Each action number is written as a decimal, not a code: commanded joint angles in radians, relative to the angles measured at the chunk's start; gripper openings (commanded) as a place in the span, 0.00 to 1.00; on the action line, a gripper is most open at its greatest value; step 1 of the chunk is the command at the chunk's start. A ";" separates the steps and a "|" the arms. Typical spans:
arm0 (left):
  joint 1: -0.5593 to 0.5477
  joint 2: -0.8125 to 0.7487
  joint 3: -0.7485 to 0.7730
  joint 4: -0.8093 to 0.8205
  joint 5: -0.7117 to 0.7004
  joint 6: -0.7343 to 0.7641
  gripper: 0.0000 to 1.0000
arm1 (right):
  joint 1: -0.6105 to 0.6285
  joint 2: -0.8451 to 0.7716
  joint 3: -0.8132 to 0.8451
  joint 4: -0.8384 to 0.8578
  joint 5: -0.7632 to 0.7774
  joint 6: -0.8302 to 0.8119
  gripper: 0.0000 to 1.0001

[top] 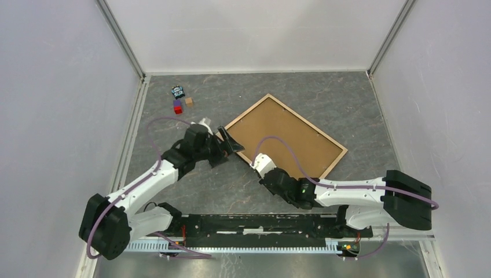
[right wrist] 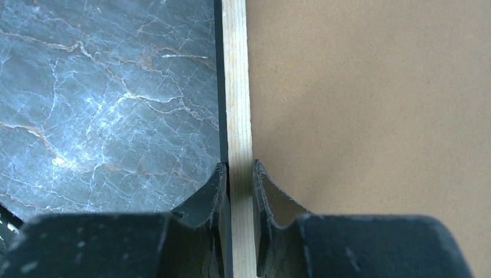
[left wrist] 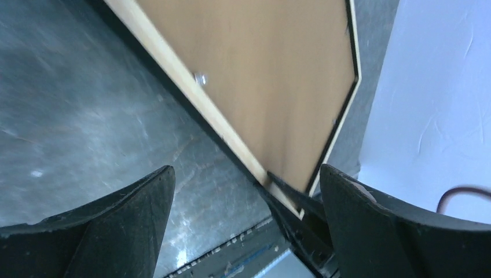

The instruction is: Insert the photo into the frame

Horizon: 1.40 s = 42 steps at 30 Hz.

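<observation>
On the grey marbled table (top: 324, 92) the frame (top: 307, 122) lay face down and turned like a diamond, its pale wood rails uppermost. A brown backing board (top: 284, 136) sat flat inside the rails. The photo showed in no view, and whether it lay beneath the board could not be told. A small shiny fitting (left wrist: 200, 77) sat on the rail by the board's edge, too blurred to name.

The right gripper (right wrist: 238, 174) pinched the long rail nearest the arms, with one finger on the black outer edge and the other on the inner side by the board. The left gripper (left wrist: 246, 179) hung by the frame's left corner with its fingers spread wide. It gripped nothing, and the rail ran on beyond the fingertips. Well apart, at the far left of the table, sat a few small coloured blocks (top: 177, 108).

With the board seated and no loose sheet about, the step in hand looked like work on the frame's back while the right arm steadied it. If the photo was already inside, the next move called for the free left fingers to press the board down or secure it. If not, the board had first to come out, lifted at an edge without dragging the pinched rail
</observation>
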 commanded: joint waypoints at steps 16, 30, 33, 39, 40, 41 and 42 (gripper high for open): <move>-0.282 0.169 -0.257 0.695 -0.127 -0.447 0.91 | -0.027 -0.091 0.169 0.004 0.066 0.057 0.00; -0.279 0.168 -0.241 0.628 -0.223 -0.392 0.33 | -0.027 -0.081 0.203 -0.063 0.046 0.076 0.00; -0.268 0.135 -0.211 0.546 -0.223 -0.349 0.18 | -0.028 -0.099 0.213 -0.104 0.040 0.064 0.06; -0.175 0.046 -0.181 0.424 -0.154 -0.279 0.02 | -0.028 -0.158 0.248 -0.210 -0.051 -0.052 0.60; -0.154 0.031 -0.169 0.386 -0.135 -0.258 0.02 | -0.027 -0.169 0.258 -0.242 -0.055 -0.061 0.66; -0.137 0.011 -0.149 0.329 -0.124 -0.239 0.02 | -0.029 -0.178 0.274 -0.276 -0.047 -0.064 0.75; -0.126 -0.003 -0.128 0.288 -0.116 -0.211 0.02 | -0.029 -0.183 0.292 -0.307 -0.051 -0.064 0.81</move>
